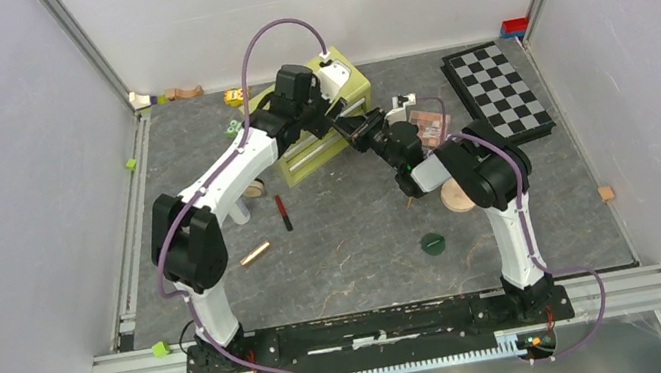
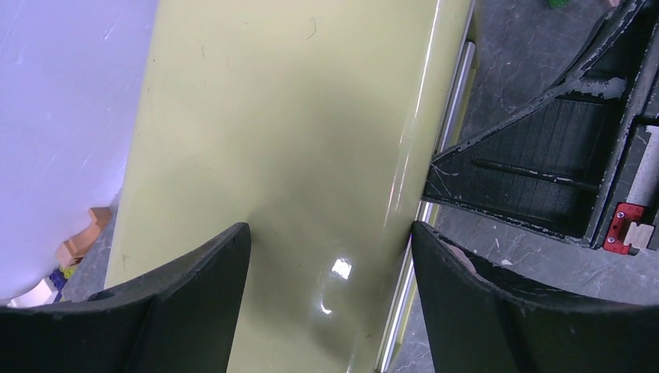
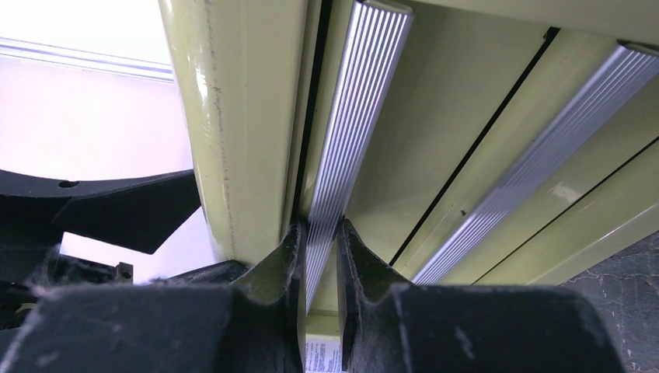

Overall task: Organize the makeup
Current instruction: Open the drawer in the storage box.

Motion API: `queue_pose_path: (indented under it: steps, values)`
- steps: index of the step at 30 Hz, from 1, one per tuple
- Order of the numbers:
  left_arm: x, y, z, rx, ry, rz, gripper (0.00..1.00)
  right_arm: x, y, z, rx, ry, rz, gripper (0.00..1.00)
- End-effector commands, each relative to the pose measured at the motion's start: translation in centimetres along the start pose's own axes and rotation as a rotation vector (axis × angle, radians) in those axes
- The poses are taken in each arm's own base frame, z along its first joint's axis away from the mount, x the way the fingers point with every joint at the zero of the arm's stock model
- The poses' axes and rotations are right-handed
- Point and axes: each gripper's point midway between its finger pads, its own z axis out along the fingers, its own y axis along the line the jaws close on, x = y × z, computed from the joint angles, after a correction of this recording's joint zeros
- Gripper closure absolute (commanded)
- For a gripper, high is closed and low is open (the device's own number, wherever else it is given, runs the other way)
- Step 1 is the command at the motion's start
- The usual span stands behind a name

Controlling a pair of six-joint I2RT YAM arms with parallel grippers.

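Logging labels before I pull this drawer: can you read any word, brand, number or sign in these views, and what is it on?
No text can be read in any view.
White sticker, seen by the silver handle that the right tool pinches: it has print, too small and blurred to read.
Green drawer box: no other label shows.
Chequered board: squares only, no letters or numbers.

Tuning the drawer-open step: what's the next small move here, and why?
Probably the right gripper pulls the ribbed silver handle straight out a little: its jaws are pinched on it, the drawer looks shut, and the left gripper sits open over the yellow-green cabinet, perhaps to steady it.
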Motion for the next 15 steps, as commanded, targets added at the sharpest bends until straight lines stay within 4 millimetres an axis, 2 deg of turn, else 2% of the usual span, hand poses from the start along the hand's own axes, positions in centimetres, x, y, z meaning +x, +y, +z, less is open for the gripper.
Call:
queue_pose_path:
  steps: [1, 15]
  values:
    - [4.2, 0.2, 0.5, -0.041, 0.145, 0.035, 0.21, -0.6, 1.9, 0.5, -0.040, -0.015, -0.087, 0.92]
    - [4.7, 2.3, 0.9, -0.166, 0.183, 0.012, 0.23, -0.9, 1.7, -1.0, -0.025, -0.037, -0.092, 0.93]
